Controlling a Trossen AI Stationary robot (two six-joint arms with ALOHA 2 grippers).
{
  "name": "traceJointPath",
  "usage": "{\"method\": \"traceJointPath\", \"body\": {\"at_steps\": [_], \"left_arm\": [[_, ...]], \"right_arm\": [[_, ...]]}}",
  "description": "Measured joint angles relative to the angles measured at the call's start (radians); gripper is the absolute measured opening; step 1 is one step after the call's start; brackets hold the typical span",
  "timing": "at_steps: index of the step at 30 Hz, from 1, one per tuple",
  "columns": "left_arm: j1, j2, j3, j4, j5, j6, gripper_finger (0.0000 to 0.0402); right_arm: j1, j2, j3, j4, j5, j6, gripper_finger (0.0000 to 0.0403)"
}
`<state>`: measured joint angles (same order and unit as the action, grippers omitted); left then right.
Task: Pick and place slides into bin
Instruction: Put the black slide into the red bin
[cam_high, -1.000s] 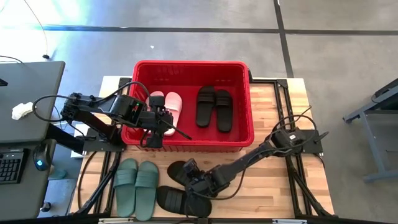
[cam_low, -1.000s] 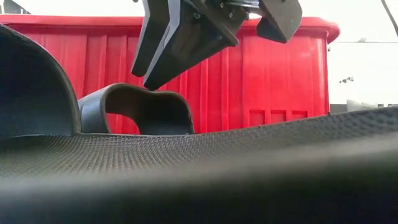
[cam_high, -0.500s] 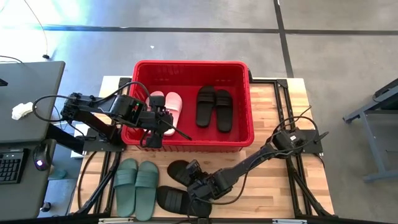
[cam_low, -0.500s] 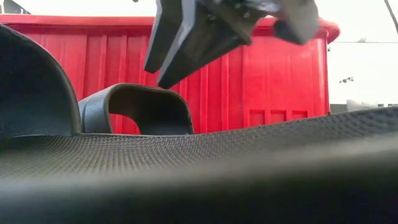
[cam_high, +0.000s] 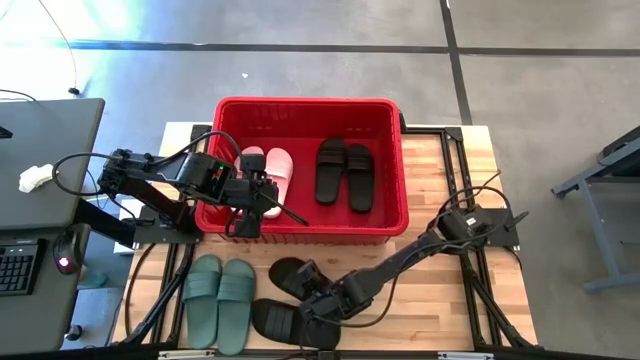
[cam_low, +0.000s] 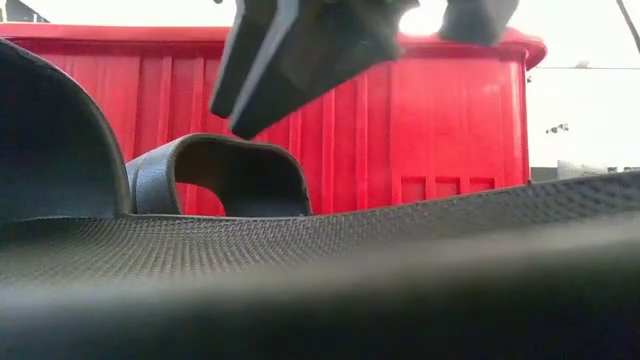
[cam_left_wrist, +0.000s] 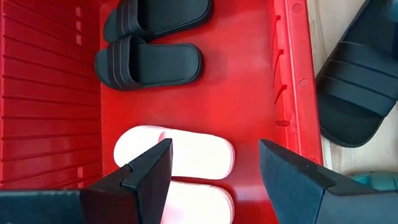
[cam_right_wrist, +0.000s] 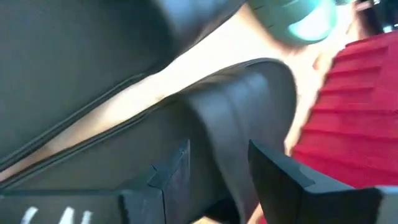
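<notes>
tabletop: we are seeing bare wood around the bin and under the loose slides near the front edge.
bin: we are looking at a big red tub sitting at the back of the tabletop; a black pair and the pink pair are already lying inside it.
green pair: we are finding it side by side on the tabletop in front of the bin, not yet moved.
black slides outside: we are counting two on the tabletop just right of the green pair, one nearer the bin and one at the front edge.
handling: we are judging these as light, springy foam, stiff in the sole and softer in the strap, likely grippy rather than slick; the arched strap is looking like the best place to pinch, since the sole is too wide for the fingers.
right hand: we are seeing it low over the two loose black slides, fingers spread with a gap between them and the strap just ahead, nothing pinched yet.
left hand: we are seeing it hovering spread and empty above the pink pair inside the bin.
</notes>
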<state>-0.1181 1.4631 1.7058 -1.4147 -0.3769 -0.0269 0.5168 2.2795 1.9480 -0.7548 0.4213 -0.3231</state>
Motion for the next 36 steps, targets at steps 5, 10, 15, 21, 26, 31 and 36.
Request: {"method": "traceJointPath", "body": {"at_steps": [5, 10, 15, 21, 26, 31, 36], "left_arm": [[0.0, 0.0, 0.0, 0.0, 0.0, 0.0, 0.0221], [0.0, 0.0, 0.0, 0.0, 0.0, 0.0, 0.0221], [0.0, 0.0, 0.0, 0.0, 0.0, 0.0, 0.0221], [0.0, 0.0, 0.0, 0.0, 0.0, 0.0, 0.0221], [0.0, 0.0, 0.0, 0.0, -0.001, 0.005, 0.0221], [0.0, 0.0, 0.0, 0.0, -0.001, 0.008, 0.0221], [0.0, 0.0, 0.0, 0.0, -0.001, 0.008, 0.0221]], "right_arm": [[-0.016, 0.0, 0.0, 0.056, -0.007, -0.042, 0.0153], [-0.033, 0.0, 0.0, 0.063, -0.028, -0.053, 0.0153], [-0.041, 0.0, 0.0, 0.045, -0.062, -0.056, 0.0153], [-0.033, 0.0, 0.0, 0.005, -0.008, -0.071, 0.0153], [-0.023, 0.0, -0.001, -0.042, -0.043, -0.071, 0.0153], [-0.028, 0.0, -0.001, -0.034, -0.057, -0.08, 0.0153], [-0.043, 0.0, -0.001, -0.026, -0.06, -0.105, 0.0153]]}}
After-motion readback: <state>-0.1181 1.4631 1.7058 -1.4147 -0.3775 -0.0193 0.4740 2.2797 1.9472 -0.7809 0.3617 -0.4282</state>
